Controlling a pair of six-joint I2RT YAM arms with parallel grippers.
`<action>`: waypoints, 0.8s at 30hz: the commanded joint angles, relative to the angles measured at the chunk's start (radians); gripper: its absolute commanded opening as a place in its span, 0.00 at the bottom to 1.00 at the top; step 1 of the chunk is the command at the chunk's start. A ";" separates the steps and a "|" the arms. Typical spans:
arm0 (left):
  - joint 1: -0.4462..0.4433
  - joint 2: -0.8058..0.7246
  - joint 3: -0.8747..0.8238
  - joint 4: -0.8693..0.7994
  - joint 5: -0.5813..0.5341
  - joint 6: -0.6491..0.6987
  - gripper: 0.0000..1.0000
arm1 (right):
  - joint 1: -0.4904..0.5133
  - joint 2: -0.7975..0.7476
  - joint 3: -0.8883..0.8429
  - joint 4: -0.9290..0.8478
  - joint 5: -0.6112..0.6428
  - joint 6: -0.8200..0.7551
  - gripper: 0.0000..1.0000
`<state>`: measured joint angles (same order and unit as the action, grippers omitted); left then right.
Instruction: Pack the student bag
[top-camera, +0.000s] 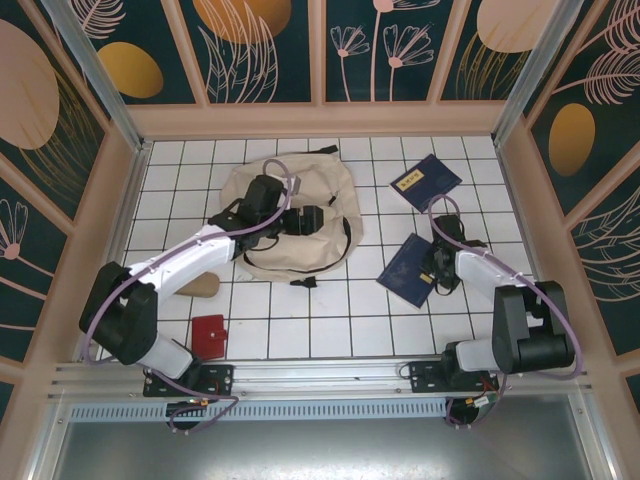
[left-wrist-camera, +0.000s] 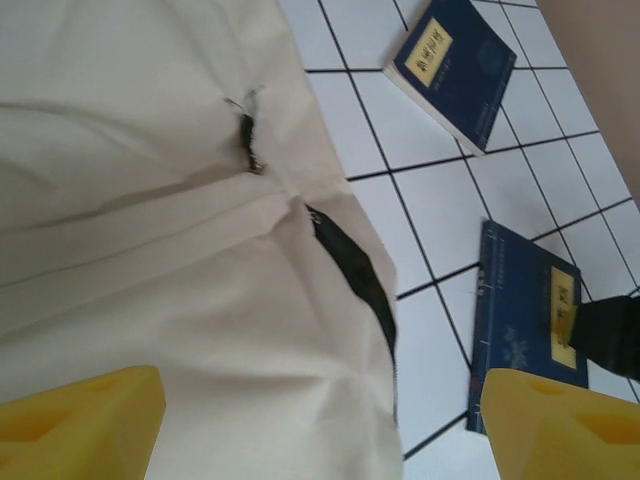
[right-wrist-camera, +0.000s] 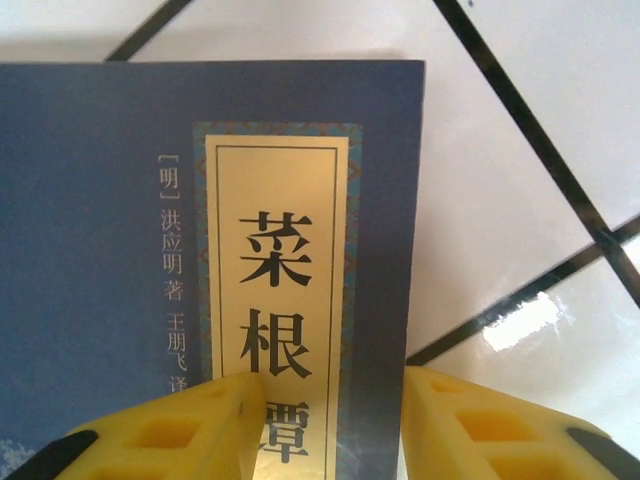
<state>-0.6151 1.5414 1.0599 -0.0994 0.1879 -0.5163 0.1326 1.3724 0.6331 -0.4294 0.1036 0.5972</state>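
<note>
Right gripper (right-wrist-camera: 330, 395) is low over the navy book (right-wrist-camera: 90, 250), jaws narrow. One finger (right-wrist-camera: 170, 430) sits on the yellow label (right-wrist-camera: 275, 200), the other just off the cover's edge. Gripping or only straddling? Can't tell. The label reads 菜根, with the third character cut off by that finger, and beside it 明 洪应明 著. Left gripper (left-wrist-camera: 320, 410) is spread wide, with the student bag (left-wrist-camera: 150, 250) directly beneath and its black zipper (left-wrist-camera: 355, 270) just ahead. A second book (left-wrist-camera: 455, 60) lies further ahead, its label too small to read.

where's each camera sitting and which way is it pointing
Top external: above and behind both arms, which show whole, facing down on the tiled table.
Left wrist: over the student bag, facing down; left hand's fingers at the bottom.
Right wrist: close above the near book; right hand's fingers at its edge.
Shared: both wrist views show the near book.
</note>
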 joint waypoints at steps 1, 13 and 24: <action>-0.047 0.049 0.049 0.046 0.060 -0.046 0.81 | 0.023 0.056 -0.017 0.019 -0.067 -0.073 0.39; -0.169 0.222 0.050 0.138 0.245 -0.232 0.67 | 0.246 0.079 0.046 0.076 -0.160 -0.139 0.38; -0.228 0.389 0.178 0.000 0.188 -0.236 0.56 | 0.244 0.051 0.065 0.036 -0.165 -0.061 0.39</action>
<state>-0.8333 1.8954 1.1946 -0.0498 0.3916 -0.7391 0.3725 1.4452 0.6853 -0.3489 -0.0319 0.4995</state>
